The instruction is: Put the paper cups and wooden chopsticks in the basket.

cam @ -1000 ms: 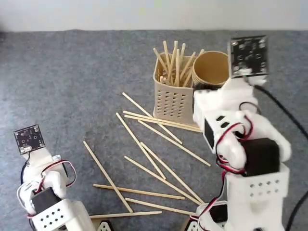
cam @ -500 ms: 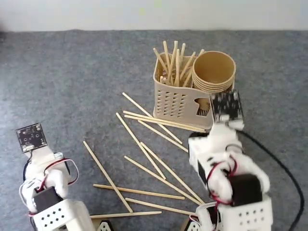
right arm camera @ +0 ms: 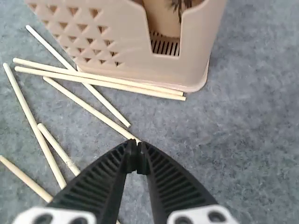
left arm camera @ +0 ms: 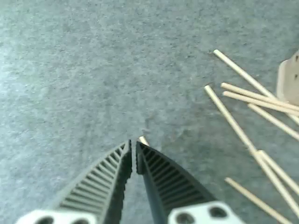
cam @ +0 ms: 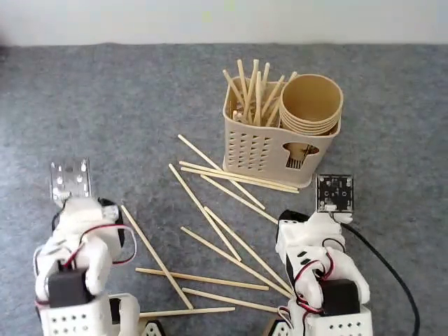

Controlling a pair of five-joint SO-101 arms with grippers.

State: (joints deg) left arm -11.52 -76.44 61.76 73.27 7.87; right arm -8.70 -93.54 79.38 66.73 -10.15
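Grey carpet-like table covering across the whole surface, pale plain wall strip along the far edge

grey carpet-like table cover, pale wall strip along its far edge

In the basket, the paper cups sit stacked in the right compartment, and a bundle of chopsticks stands in the left one. Loose chopsticks lie on the table before the basket, spreading toward its left.
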